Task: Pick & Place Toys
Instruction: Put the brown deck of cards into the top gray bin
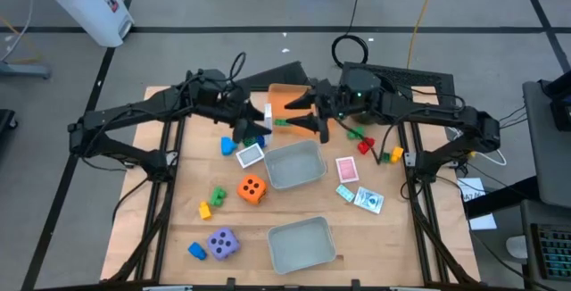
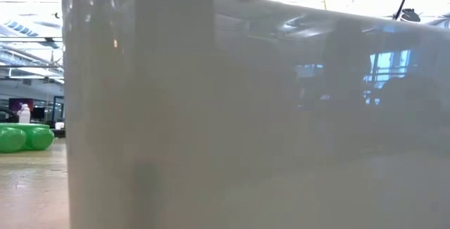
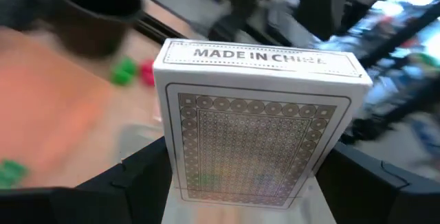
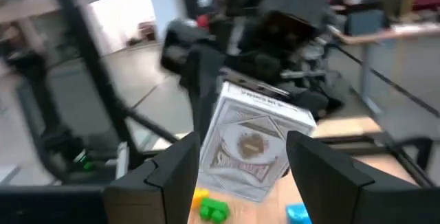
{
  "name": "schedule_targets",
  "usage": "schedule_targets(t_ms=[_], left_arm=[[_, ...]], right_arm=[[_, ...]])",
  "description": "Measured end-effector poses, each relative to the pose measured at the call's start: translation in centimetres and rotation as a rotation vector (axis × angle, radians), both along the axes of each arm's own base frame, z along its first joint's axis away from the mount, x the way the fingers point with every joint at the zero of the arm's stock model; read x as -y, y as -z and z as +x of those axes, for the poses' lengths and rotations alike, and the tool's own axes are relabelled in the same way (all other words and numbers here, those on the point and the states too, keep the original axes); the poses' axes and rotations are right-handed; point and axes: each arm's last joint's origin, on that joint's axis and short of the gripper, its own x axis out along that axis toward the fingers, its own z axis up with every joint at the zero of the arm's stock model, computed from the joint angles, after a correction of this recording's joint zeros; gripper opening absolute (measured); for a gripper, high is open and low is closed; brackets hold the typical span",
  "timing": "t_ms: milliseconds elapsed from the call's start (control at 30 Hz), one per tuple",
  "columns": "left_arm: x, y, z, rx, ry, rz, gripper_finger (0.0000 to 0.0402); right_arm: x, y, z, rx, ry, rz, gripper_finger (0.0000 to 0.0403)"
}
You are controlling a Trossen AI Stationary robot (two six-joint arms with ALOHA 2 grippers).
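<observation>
The left jaws [image 3: 247, 183] were clamped on a white card box [image 3: 258, 124], held upright between both fingers [image 3: 137, 176], its printed top edge uppermost. The right jaws [image 4: 237, 176] stood open short of the same box, seen from the opposite face. Both arms reached inward and met above the counter [image 1: 161, 228] beside the orange tray [image 1: 287, 97]. Little free room remained between the two wrists. Below lay a grey tray [image 1: 293, 164], the orange die [image 1: 252, 188], the purple die [image 1: 222, 243], a pink card [image 1: 346, 169] and scattered bricks [image 1: 217, 195].
</observation>
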Motion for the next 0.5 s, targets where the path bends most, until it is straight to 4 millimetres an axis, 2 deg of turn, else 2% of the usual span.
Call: schedule_targets(t_ms=[167,267,367,500], left_arm=[[0.6,-0.1,-0.2,-0.015,0.157,-0.194,0.0319],[0.8,-0.3,-0.2,-0.020,0.219,-0.274,0.0311],[0.8,-0.2,0.4,-0.016,0.274,-0.344,0.0302],[0.9,-0.1,1.8,-0.007,0.346,-0.438,0.0303]], right_arm=[[-0.5,-1.2,-0.7,0.032,-0.072,-0.025,0.0210],[-1.0,-2.1,-0.7,0.044,-0.134,-0.033,0.0210],[-1.8,-2.9,-0.8,0.056,-0.189,-0.080,0.0210],[-2.2,-2.8,-0.8,0.047,-0.225,-0.084,0.0210]])
